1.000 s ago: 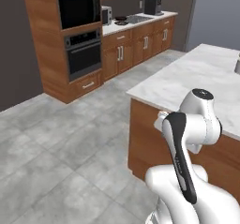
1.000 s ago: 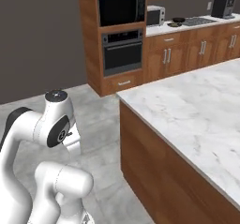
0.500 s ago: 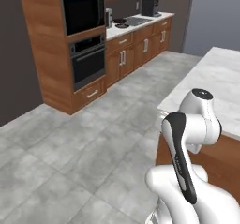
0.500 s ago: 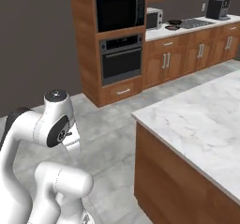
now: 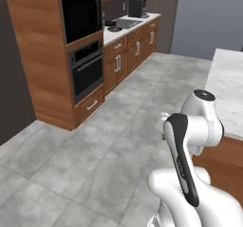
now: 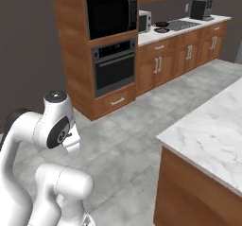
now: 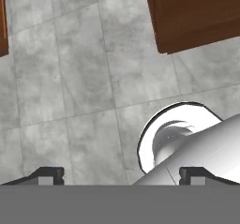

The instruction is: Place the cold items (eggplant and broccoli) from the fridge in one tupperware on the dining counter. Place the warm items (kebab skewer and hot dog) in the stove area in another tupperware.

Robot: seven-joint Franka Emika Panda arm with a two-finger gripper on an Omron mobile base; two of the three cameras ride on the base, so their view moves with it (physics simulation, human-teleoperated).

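My tool (image 7: 121, 175) hangs apart, empty, over floor; the stove (image 5: 124, 23) sits far upper middle, ahead.

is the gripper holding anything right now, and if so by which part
Nothing is held. In the hand view the gripper is open, its two fingertips wide apart with grey floor tiles, white parts of the robot and brown woodwork beyond them.

- No text, label, brand, number or sign can be read in any view.
- The wall oven (image 6: 115, 67) and the microwave (image 6: 111, 16) above it, at about 12 o'clock in the right base view, show dark unmarked fronts.
- The coffee machine (image 6: 202, 9) at 1 o'clock carries no legible marking.
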